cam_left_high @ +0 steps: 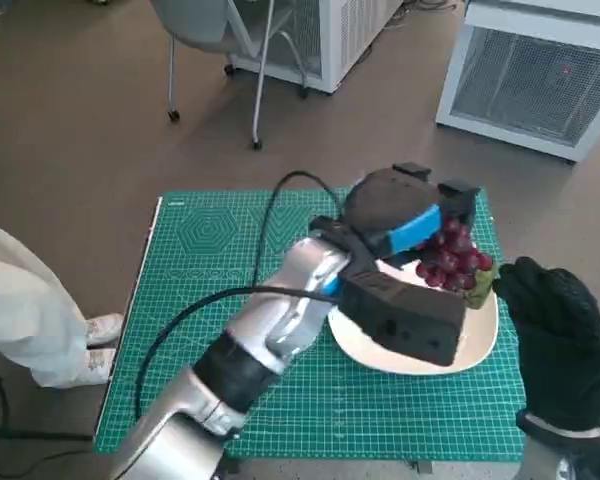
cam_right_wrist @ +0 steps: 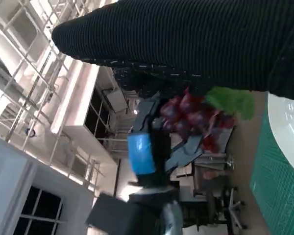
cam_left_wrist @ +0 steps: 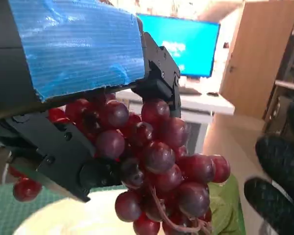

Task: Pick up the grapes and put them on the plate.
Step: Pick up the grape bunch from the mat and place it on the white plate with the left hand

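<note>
The left hand (cam_left_high: 405, 222) grips the grapes (cam_left_high: 453, 258) — the bunch hangs straight down over the plate's (cam_left_high: 480, 340) far rim — while the right hand (cam_left_high: 558, 335), fingers apart and holding nothing, waits beside the plate.

Glossy, smooth skins on the grapes (cam_left_wrist: 157, 156); matt blue tape over the left hand (cam_left_high: 405, 225); ribbed black knit on the right hand (cam_left_high: 560, 335); smooth white plate (cam_left_high: 480, 345); matt green mat (cam_left_high: 210, 260).
</note>
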Controlling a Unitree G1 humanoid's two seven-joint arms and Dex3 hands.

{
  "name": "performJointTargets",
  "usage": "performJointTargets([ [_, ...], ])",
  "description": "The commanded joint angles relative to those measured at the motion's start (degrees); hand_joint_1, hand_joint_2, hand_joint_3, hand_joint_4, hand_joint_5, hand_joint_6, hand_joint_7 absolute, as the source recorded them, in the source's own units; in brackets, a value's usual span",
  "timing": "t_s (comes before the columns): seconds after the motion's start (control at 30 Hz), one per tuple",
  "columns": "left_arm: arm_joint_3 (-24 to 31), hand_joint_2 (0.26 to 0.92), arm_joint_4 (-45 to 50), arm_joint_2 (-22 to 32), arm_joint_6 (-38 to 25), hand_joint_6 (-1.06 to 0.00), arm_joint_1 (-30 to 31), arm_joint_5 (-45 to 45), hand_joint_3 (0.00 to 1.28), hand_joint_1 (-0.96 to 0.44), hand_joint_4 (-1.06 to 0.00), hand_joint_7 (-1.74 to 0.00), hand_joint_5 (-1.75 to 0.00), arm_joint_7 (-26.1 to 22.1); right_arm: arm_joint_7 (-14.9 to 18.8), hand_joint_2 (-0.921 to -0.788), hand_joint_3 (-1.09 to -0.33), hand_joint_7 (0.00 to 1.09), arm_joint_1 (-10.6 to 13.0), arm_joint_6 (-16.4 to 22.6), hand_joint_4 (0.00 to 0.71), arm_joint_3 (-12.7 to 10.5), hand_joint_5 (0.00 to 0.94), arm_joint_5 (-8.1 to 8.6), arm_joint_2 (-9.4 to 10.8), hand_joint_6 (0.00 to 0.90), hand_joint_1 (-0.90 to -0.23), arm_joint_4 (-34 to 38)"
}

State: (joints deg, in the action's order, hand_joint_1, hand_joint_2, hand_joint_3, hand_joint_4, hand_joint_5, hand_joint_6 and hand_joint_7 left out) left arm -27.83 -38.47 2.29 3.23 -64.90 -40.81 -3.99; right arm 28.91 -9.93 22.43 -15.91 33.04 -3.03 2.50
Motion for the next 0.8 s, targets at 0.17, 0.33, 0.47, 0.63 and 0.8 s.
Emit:
performJointTargets([
  [0.17, -1.03, 0.919, -4.90, -1.77, 0.88, -0.49, -3.45, -0.15, 0.18, 0.00, -0.60, -1.22, -1.35, 1.75, -0.92, -0.921, -0.548, 0.86, 1.62, 0.69, 0.536, -0.64, 0.551, 0.11, 1.03, 0.296, -0.337, 0.13],
  [0.33, -1.37, 0.921, -6.00, -2.21, 0.65, -0.46, -3.70, -0.24, 0.17, 0.00, -0.62, -1.29, -1.28, 1.90, -1.17, -0.921, -0.547, 0.86, 1.81, 1.16, 0.542, -0.58, 0.545, -0.18, 1.39, 0.302, -0.337, 0.16],
  [0.47, -1.23, 0.921, -6.78, -2.54, 0.56, -0.47, -3.59, 0.08, 0.17, 0.00, -0.62, -1.28, -1.28, 2.20, -1.47, -0.921, -0.547, 0.86, 1.81, 1.28, 0.545, -0.57, 0.540, -0.31, 1.55, 0.305, -0.337, 0.19],
  [0.63, -0.80, 0.921, -7.12, -3.09, 0.18, -0.48, -2.63, 0.91, 0.20, 0.06, -0.53, -1.14, -1.38, 2.43, -1.88, -0.921, -0.547, 0.86, 1.73, 1.33, 0.547, -0.51, 0.535, -0.54, 1.70, 0.308, -0.336, 0.21],
  [0.8, -1.63, 0.882, -7.06, -3.39, -1.19, -0.43, -1.70, -0.05, 0.08, -0.16, -0.36, -0.35, -0.66, 3.46, -2.15, -0.921, -0.548, 0.85, 1.64, 1.59, 0.550, -0.33, 0.530, -0.79, 1.80, 0.310, -0.336, 0.43],
])
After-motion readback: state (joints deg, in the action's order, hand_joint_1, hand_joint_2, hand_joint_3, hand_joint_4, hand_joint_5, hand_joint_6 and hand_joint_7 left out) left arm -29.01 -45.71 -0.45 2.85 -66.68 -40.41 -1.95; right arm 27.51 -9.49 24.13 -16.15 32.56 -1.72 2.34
